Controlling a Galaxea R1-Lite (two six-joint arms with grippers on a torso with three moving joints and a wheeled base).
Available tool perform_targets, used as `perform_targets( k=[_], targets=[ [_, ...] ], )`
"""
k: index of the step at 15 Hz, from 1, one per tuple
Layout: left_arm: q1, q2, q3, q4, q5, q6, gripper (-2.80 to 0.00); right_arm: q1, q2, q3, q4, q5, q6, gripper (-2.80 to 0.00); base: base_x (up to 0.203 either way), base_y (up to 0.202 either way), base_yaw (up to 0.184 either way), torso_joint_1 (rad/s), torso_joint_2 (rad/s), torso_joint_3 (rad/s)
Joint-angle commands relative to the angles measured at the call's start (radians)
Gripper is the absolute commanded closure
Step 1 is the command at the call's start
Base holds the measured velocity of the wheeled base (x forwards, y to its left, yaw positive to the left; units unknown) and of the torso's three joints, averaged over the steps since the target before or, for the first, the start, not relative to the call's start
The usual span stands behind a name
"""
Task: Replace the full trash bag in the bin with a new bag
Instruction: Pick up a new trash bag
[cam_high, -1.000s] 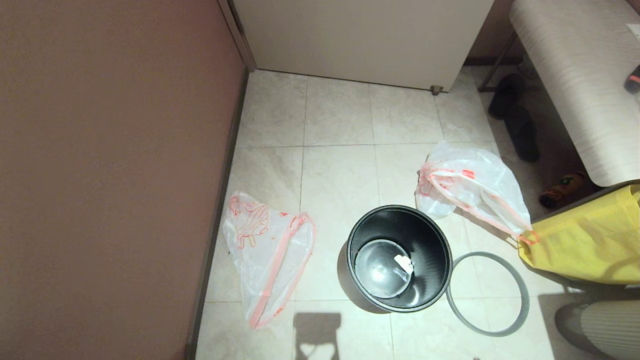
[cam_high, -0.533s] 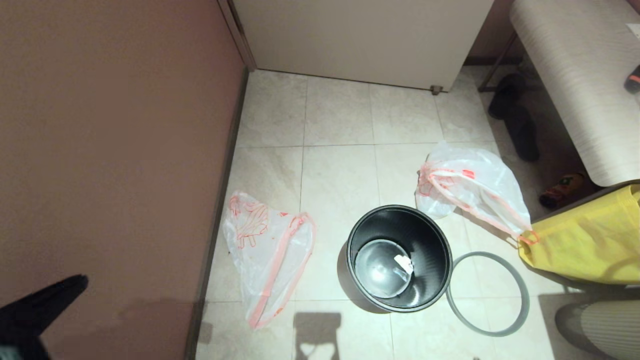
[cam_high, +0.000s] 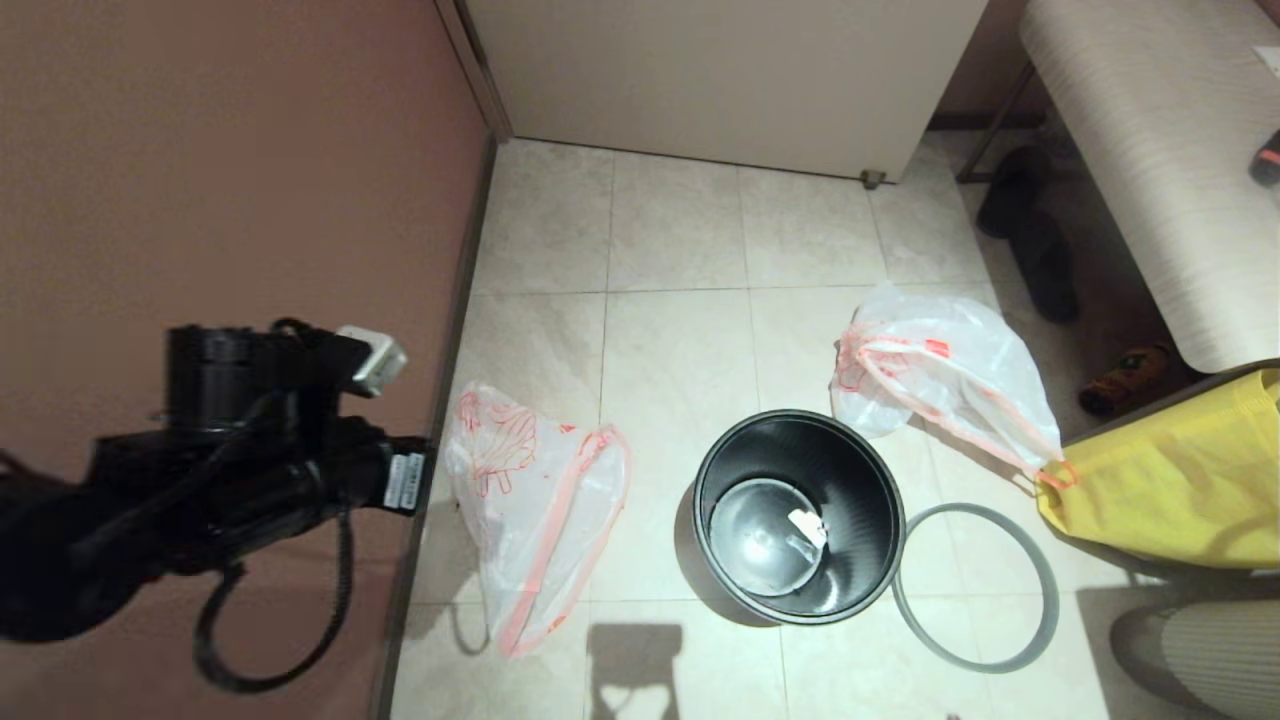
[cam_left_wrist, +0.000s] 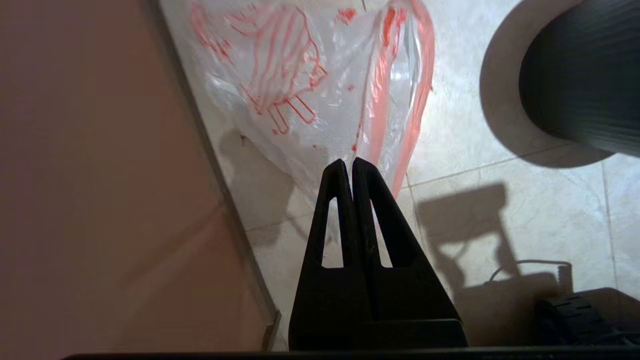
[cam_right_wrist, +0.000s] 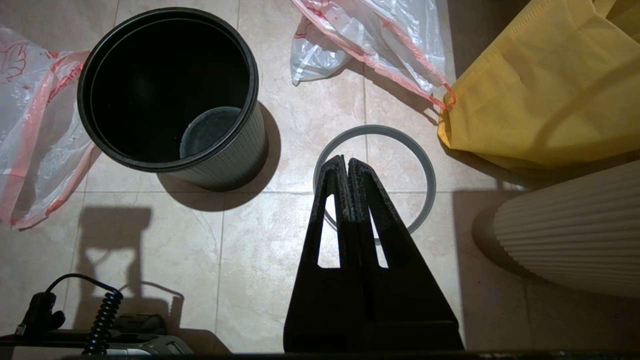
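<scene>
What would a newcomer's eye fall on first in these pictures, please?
The black bin stands empty mid-floor, its grey hoop lying beside it. A limp bag lies flat near the wall, a bulkier bag beyond the bin by a yellow bag. The left gripper, shut, hangs above the limp bag.

The left arm reached in from the left edge of the head view, bent at the wrist, cable looping beneath it. The left claw (cam_left_wrist: 351, 165) pointed downward with both fingers (cam_left_wrist: 334, 200) pressed together, holding nothing. The right claw (cam_right_wrist: 346, 165) hung likewise, fingers pressed together, empty.
</scene>
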Motion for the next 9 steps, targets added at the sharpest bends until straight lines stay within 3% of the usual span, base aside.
perform_targets(
  k=[1,6,9],
  targets=[
    [-0.019,0.280,-0.087,-0.005,0.014,-0.003,0.00,0.000,0.001,0.000,0.000,0.000,0.000,0.00,0.000,0.000,0.000,0.000,0.00,0.000],
    [0.024,0.721,-0.450,-0.008,0.042,-0.015,0.00,0.000,0.001,0.000,0.000,0.000,0.000,0.00,0.000,0.000,0.000,0.000,0.00,0.000],
    [0.039,0.834,-0.549,-0.011,0.041,-0.018,0.00,0.000,0.001,0.000,0.000,0.000,0.000,0.00,0.000,0.000,0.000,0.000,0.00,0.000]
  ],
)
